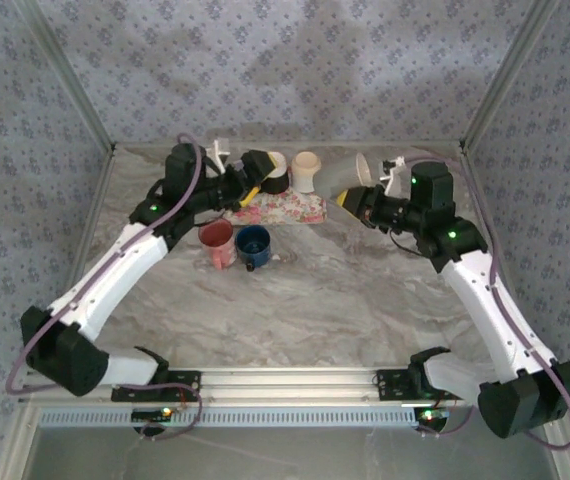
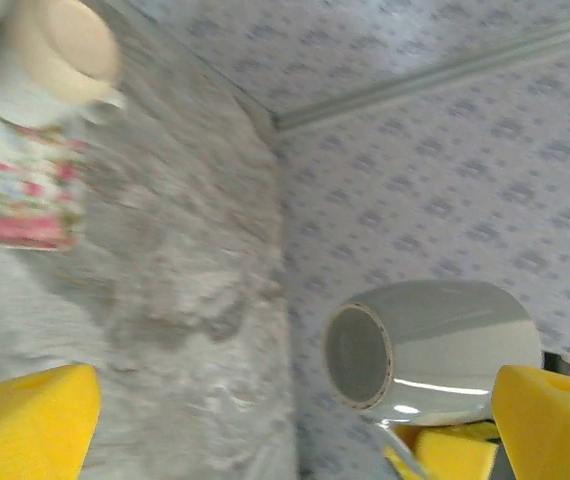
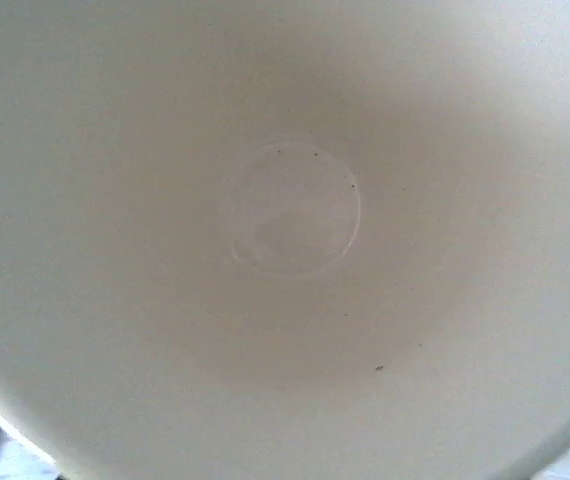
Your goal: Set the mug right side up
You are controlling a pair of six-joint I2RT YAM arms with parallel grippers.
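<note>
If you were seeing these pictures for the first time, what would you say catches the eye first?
The pale grey mug stands out first, held on its side above the table's back right by the right hand. Next come the pink mug and blue mug, side by side mid-table. A floral cloth lies behind them, and the left hand is open nearby.

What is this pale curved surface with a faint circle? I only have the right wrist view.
Observer: That's the inside of the grey mug; the right gripper holds it lifted, on its side.
Operator: Is the other arm helping?
Observer: No, the left gripper is open, apart from the mug, facing its base.
Operator: Any other mugs?
Observer: A red mug and a blue mug stand upright, side by side, on the table.
</note>
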